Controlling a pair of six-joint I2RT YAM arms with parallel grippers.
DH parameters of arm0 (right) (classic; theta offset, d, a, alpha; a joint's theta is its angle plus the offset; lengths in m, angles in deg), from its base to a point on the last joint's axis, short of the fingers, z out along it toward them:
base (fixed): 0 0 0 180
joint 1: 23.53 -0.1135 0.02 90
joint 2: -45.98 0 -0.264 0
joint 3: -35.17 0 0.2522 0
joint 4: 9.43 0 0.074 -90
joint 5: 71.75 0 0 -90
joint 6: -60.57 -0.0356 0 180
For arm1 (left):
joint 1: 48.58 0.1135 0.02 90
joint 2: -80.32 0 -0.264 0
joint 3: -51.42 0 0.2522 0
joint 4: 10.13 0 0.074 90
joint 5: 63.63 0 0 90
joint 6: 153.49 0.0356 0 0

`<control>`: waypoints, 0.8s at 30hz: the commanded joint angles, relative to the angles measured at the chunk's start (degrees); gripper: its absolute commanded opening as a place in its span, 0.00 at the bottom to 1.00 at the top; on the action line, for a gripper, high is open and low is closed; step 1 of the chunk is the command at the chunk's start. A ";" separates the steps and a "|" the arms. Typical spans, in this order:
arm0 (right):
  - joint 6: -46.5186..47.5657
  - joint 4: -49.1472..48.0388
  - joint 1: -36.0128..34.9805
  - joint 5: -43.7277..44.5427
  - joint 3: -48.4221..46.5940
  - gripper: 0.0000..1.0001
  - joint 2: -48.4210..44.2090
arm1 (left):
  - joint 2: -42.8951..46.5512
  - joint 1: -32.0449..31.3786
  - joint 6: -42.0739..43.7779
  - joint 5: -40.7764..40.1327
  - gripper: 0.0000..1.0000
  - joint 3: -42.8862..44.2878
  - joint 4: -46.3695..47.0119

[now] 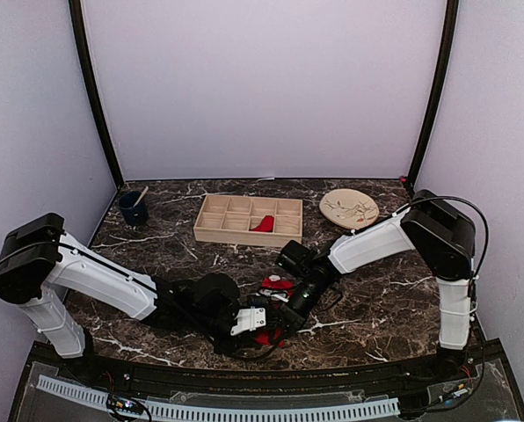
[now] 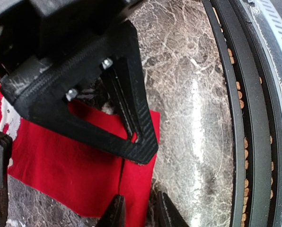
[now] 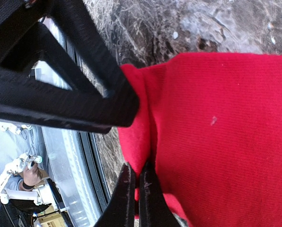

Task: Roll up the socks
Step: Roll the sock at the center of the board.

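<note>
Both arms bend low over the same spot at the near middle of the counter (image 1: 381, 308), working on one red sock (image 2: 60, 165) that lies flat on the marble close to the front rail. The right pincer (image 3: 137, 201) is shut tight, its two tips pressed together with a bunched fold at the sock's end caught between them. The left pincer (image 2: 137, 213) comes at a corner of the cloth from the other side. Its tips stand a little apart with the red edge lying in the gap, and I cannot tell whether they bite the fabric or only straddle it. The other sock (image 1: 264, 224) sits well apart, in one of the compartments of the wooden tray (image 1: 244, 240) farther back. To my eye this is the very start of rolling: an end is gathered, but no proper roll is formed yet. Next, I would think, the held end needs turning over onto the flat part while the other arm pins the cloth so it does not slide. Soft knit like this may well slip free or unfold.
</note>
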 commanded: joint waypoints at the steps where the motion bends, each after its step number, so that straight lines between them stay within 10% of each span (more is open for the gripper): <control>1: 0.93 3.16 0.55 3.35 0.23 0.00 2.34 | -1.23 -0.48 1.09 -0.10 0.27 0.59 -2.51; 24: -0.47 2.39 1.49 4.46 0.72 0.12 0.76 | -5.86 -0.45 4.64 1.67 0.00 4.80 -9.19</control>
